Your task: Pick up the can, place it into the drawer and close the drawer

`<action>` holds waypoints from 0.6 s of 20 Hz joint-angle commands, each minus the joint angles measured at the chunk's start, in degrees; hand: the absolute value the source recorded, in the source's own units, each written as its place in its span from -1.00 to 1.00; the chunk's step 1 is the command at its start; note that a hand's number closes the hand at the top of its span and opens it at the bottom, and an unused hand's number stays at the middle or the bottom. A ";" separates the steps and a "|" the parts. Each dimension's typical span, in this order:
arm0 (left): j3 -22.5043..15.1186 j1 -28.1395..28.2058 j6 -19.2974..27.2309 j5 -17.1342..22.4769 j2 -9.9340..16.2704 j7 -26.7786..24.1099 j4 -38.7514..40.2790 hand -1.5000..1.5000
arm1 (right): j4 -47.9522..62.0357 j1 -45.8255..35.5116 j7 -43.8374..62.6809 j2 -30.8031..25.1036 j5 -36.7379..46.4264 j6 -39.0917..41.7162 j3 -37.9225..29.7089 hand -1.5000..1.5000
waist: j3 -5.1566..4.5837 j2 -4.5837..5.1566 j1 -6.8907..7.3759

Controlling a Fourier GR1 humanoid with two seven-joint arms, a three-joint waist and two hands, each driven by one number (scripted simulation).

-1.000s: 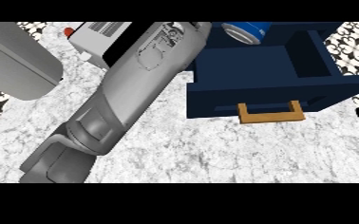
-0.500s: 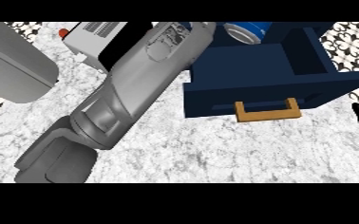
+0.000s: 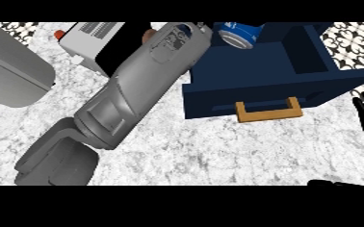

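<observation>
Your left forearm (image 3: 142, 84) runs diagonally from the lower left edge of the view up toward the far edge of the worktop (image 3: 213, 158), grey casing filling most of the left half. Its hand sits at the top, right at the far-left corner of the drawer (image 3: 277, 72), but the wrist hides it, so you cannot see how the fingers hold the can.

The can (image 3: 238, 32), blue with a white band and a silver lid, is held tilted by your left hand above the drawer's far left corner, lid end facing you. It is in the air over the drawer, not yet set down. It sits just beside the end of your left forearm.

The drawer is dark blue, pulled open, with a tan handle (image 3: 268, 111) on its front face. It is one open space, with a side wall on its right side.

Behind your forearm, near the far left of the worktop, stands a white and black box (image 3: 96, 41) with a barcode-like label on top. A grey rounded object (image 3: 21, 74) takes up the left edge.

Your right hand (image 3: 357, 107) shows only as black slivers at the right edge and the lower right corner; its finger state cannot be told.
</observation>
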 commanded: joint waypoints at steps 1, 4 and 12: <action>-3.21 -1.48 1.61 0.63 0.00 -0.17 2.00 1.00 | 1.23 -1.63 -0.85 -1.41 -1.37 1.05 -1.12 -1.00 | 0.06 0.20 -1.21; -4.37 0.44 1.89 2.23 0.00 -1.30 1.67 1.00 | -0.45 -1.42 0.14 1.42 1.56 -0.95 2.43 -1.00 | 0.02 0.31 -1.43; -8.32 0.83 4.88 3.02 0.00 -1.65 3.24 -1.00 | 0.28 -2.00 -0.06 0.13 2.03 -0.62 1.54 -1.00 | 0.01 0.34 -1.73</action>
